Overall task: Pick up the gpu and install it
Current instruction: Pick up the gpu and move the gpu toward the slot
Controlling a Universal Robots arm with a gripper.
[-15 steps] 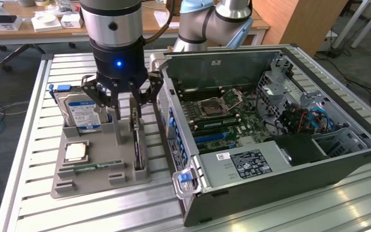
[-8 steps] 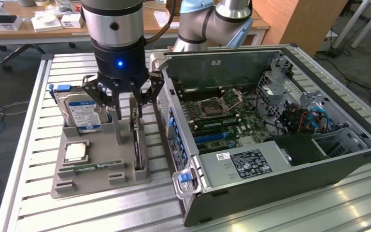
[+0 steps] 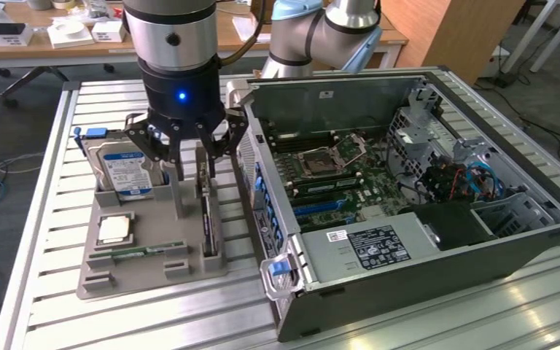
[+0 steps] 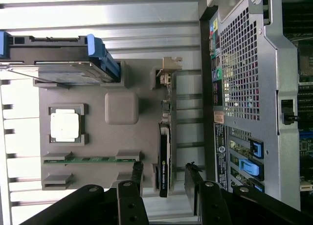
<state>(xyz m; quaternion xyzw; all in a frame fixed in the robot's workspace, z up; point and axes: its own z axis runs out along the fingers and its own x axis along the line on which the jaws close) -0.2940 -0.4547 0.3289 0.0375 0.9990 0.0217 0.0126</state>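
The gpu (image 3: 207,219) (image 4: 165,151) stands on edge in the grey tray (image 3: 154,281), in the slot just beside the open computer case (image 3: 407,240). The gripper (image 3: 190,157) hangs above its far end, claw spread and holding nothing. The hard drive (image 3: 125,171), processor (image 3: 114,230) and memory stick (image 3: 144,251) sit in the tray toward the exterior view's left.

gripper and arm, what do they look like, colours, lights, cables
The arm is a shiny silver cylinder with black bands; the joints behind it are grey with a light blue cap. The gripper has a black body with a small lit blue light and black linkage fingers with visible pivot bolts. A dark cable runs alongside the wrist.
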